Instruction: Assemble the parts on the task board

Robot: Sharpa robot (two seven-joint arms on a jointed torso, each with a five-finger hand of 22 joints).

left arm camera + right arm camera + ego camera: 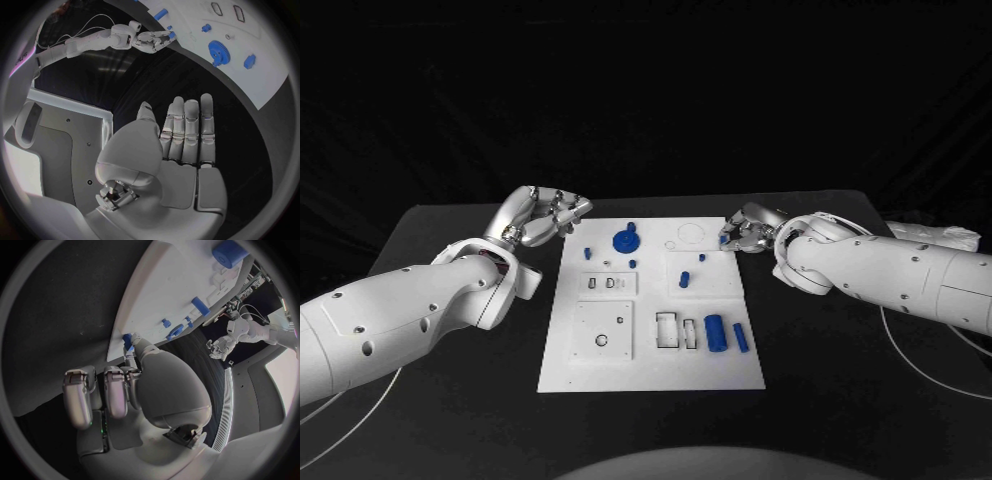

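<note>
The white task board [733,375] lies mid-table. On it are a blue gear [626,241], a small blue peg [687,278], a blue cylinder [715,331] and a blue bar [740,337]. My right hand [753,233] hovers at the board's far right edge and pinches a small blue part [727,238], also seen at its fingertips [128,338]. My left hand [548,215] is off the board's far left corner, above the black table. Its palm [181,150] is flat, its fingers partly bent and apart from everything. The gear [217,50] sits beyond those fingers.
Rectangular slots [671,330] and a round recess [687,236] are cut in the board. A white crumpled thing [935,236] lies at the table's far right. A thin cable [920,350] runs over the table on the right.
</note>
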